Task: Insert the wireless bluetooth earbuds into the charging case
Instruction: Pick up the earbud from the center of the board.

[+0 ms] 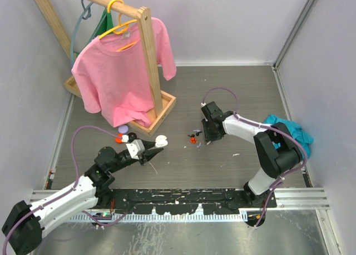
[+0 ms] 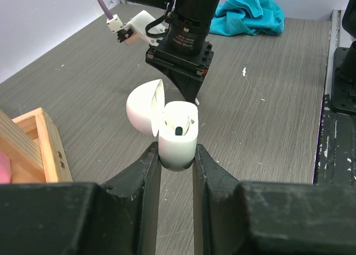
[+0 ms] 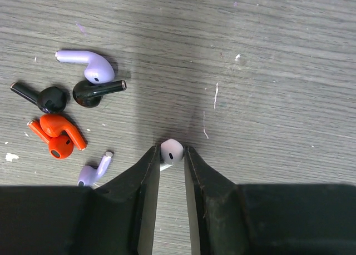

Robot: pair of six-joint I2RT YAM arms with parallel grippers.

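Note:
My left gripper [image 2: 177, 155] is shut on an open white charging case [image 2: 178, 134], lid hinged back to the left; it also shows in the top view [image 1: 161, 140]. My right gripper [image 3: 172, 153] is shut on a white earbud [image 3: 172, 151] just above the table. Loose earbuds lie left of it: two purple [image 3: 92, 64] [image 3: 94, 170], two black [image 3: 47, 96] [image 3: 94, 92] and two orange-red [image 3: 57, 138]. In the top view the right gripper [image 1: 209, 137] sits beside that cluster [image 1: 193, 137].
A wooden rack base [image 1: 133, 113] with a pink shirt [image 1: 119, 71] stands at the back left. A purple case [image 1: 124, 130] and an orange case [image 1: 119, 139] lie near it. A teal cloth [image 1: 289, 128] lies at the right.

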